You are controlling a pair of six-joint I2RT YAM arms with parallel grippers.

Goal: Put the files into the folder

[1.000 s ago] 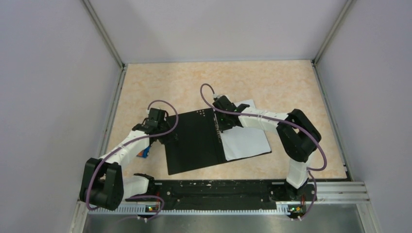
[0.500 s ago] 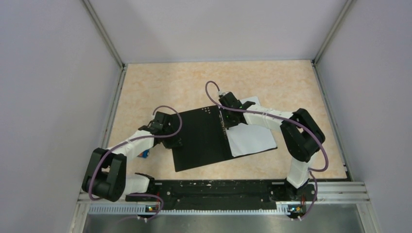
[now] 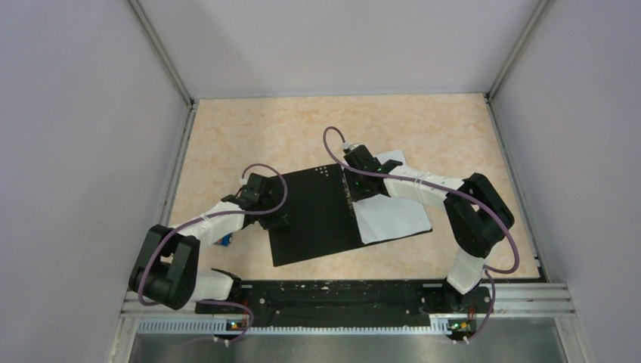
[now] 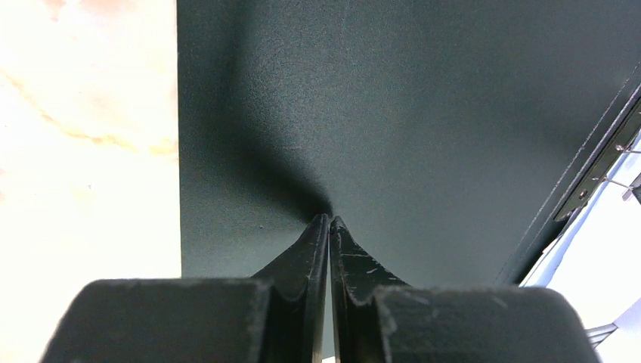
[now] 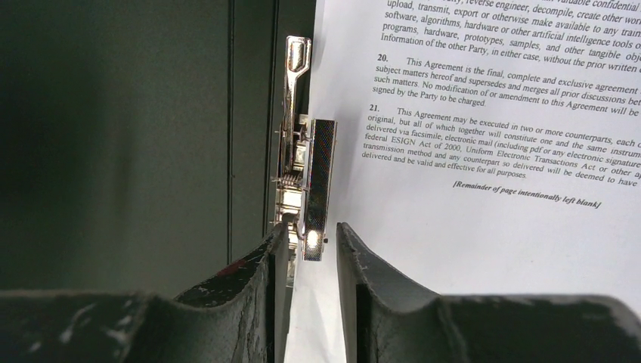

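1. When viewed from above, shows the folder [image 3: 314, 223] spread open, black inside up, on the bench [image 3: 249, 136], with the files [image 3: 397, 215] lying right of its spine.
2. From the left wrist, shows the left pincer [image 4: 330, 219] fully closed, tips together against the black cover, nothing between them.
3. From the right wrist, shows the right pincer [image 5: 310, 231] narrowly parted around the near end of the metal clip [image 5: 306, 181], clamping nothing.

The folder [image 3: 310, 215] lies open, flat, black inside up; the files [image 3: 397, 219], white printed sheets, cover its right half beside its metal clip [image 5: 306, 189].
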